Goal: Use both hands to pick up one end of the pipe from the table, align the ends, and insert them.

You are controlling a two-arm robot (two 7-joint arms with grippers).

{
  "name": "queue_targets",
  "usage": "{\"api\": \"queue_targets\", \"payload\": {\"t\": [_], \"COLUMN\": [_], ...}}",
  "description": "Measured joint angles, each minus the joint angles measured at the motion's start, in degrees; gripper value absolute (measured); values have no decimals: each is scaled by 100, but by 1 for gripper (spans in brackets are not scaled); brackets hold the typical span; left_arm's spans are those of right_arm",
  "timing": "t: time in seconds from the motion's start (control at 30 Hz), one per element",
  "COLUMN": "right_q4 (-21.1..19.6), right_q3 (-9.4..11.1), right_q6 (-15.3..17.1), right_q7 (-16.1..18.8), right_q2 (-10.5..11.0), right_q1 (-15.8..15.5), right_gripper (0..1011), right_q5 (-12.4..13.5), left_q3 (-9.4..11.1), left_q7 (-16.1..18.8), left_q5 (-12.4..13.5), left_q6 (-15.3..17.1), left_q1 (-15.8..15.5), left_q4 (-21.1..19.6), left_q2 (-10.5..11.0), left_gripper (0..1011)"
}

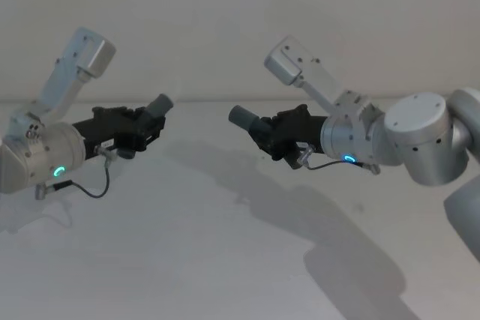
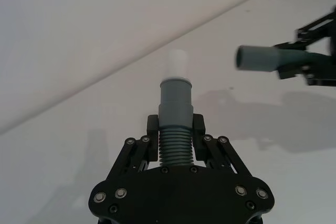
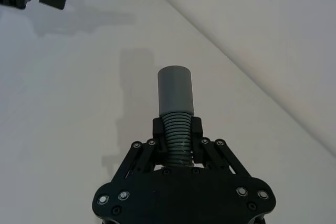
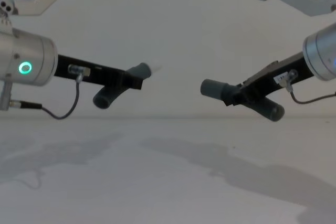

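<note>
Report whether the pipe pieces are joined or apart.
Apart. The left end effector grips the left piece, the right end effector the right piece; a clear gap separates their ends.

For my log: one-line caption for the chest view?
Left tool holds one pipe piece, right tool the other, above the table, ends apart, not yet aligned.

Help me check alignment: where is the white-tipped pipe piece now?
The white-tipped pipe piece is clamped in the left gripper, held above the table on the robot's left, with a clear gap to the other piece in the right gripper.
</note>
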Motion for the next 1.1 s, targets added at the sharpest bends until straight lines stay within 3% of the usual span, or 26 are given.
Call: {"api": "queue_targets", "payload": {"t": [0.3, 0.57, 0.8, 1.1], "right_q4": [-2, 95, 137, 102], "right_q3": [-468, -881, -1045, -1098], "right_q6": [-42, -226, -408, -628], "right_q7": [449, 796, 955, 1099], "right_q2": [249, 507, 686, 912], "right_q1": [380, 692, 846, 968], "right_gripper": [255, 255, 255, 255], "right_q5": [-378, -749, -972, -1122], "left_q3": [314, 728, 1073, 1539], "left_q7": [-673, -1382, -1886, -2443], "left_q5": [12, 158, 354, 718], "left_q6": [-137, -303, -450, -734], "left_q1": [-326, -743, -1073, -1472], "left_q4": [-81, -91, -63, 21], "left_q2": [294, 623, 875, 1201], "left_gripper": [336, 336, 336, 336]}}
